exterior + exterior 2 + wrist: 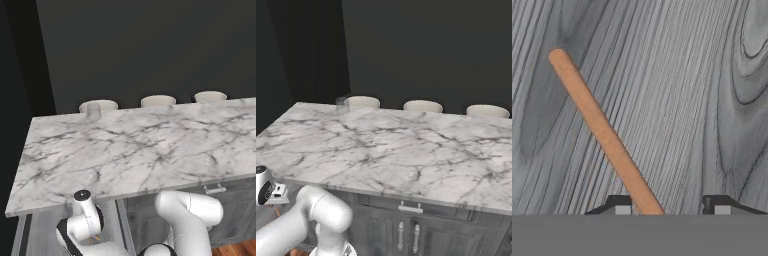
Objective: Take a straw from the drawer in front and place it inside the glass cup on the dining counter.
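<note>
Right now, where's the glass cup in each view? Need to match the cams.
Left base view: glass cup at the far left edge of the dining counter, in front of the leftmost stool seat.
Right base view: glass cup at the far left corner of the counter, just left of the leftmost stool seat.
Hand view: no cup here; it looks at the straw on grey wood grain.
Shared landmark: the leftmost stool seat.

Wide bare dining counter [135,150], glass cup [93,111] at far edge before stools [158,101].
</note>
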Tool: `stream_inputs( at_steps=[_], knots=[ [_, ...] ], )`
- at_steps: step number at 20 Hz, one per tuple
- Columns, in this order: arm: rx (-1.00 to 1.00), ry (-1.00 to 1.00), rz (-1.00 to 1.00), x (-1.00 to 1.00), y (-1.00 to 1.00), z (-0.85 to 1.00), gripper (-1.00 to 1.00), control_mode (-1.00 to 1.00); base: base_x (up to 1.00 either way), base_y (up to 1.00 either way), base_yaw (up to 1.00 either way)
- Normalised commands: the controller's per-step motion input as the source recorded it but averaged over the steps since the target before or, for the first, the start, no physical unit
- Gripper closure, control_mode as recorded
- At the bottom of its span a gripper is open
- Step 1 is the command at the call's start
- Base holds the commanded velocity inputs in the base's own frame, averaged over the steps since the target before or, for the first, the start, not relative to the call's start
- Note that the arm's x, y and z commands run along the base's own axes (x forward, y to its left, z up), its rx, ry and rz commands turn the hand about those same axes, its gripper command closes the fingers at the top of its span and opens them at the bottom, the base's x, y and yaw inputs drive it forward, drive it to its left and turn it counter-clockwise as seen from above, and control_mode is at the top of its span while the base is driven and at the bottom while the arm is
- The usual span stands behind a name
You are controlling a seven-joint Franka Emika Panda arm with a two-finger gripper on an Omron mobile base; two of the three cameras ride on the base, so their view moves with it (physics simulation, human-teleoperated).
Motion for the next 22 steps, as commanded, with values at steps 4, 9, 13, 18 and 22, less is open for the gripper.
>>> stream_inputs(
  at_steps=[4, 9, 13, 18, 22],
  knots=[
    [0.00, 0.04, -0.02, -0.60, 0.07, -0.06, 1.00, -1.00, 0.00, 0.00, 0.00],
    [0.00, -0.02, -0.03, -0.77, 0.05, 0.25, 1.00, -1.00, 0.00, 0.00, 0.00],
    [0.00, -0.12, -0.01, -0.52, 0.02, 0.98, 1.00, -1.00, 0.00, 0.00, 0.00],
    [0.00, -0.06, 0.00, -0.54, 0.00, 1.00, 1.00, -1.00, 0.00, 0.00, 0.00],
    [0.00, 0.00, 0.00, -0.53, 0.00, 1.00, 1.00, -1.00, 0.00, 0.00, 0.00]
  ],
)
